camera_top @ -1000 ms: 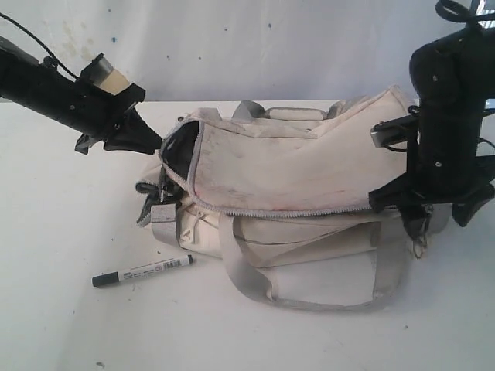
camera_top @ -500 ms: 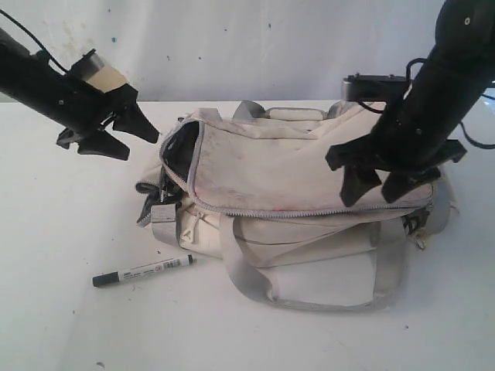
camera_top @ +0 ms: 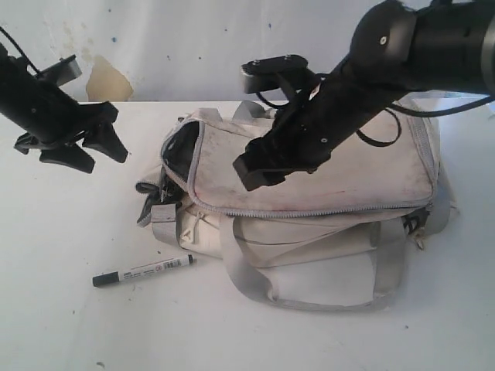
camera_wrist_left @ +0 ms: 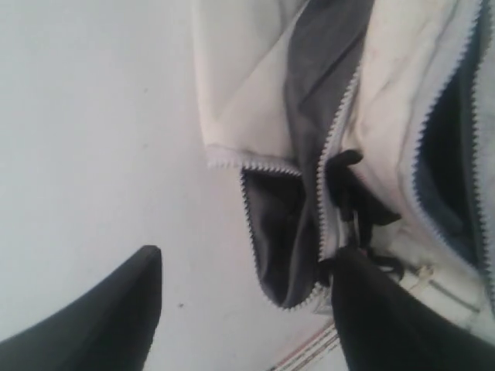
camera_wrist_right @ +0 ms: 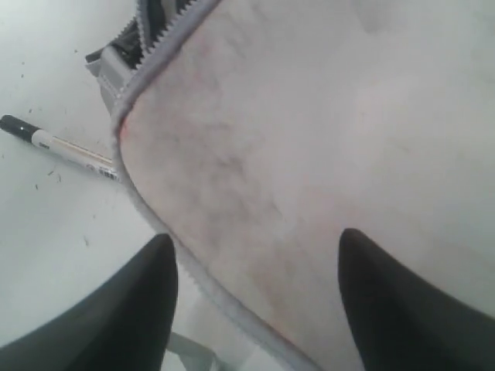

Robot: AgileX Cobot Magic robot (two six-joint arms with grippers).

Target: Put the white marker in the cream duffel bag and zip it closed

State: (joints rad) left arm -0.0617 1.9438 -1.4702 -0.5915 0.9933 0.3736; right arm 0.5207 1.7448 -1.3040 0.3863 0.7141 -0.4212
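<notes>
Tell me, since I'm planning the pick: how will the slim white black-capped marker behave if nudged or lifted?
The slim white black-capped marker lies flat on the smooth white table, so a sideways nudge would probably roll it. It looks rigid and likely light. Its thin, smooth barrel may slip unless pinched squarely.

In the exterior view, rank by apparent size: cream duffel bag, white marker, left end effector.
1. cream duffel bag
2. left end effector
3. white marker, similar in length but far thinner
</notes>
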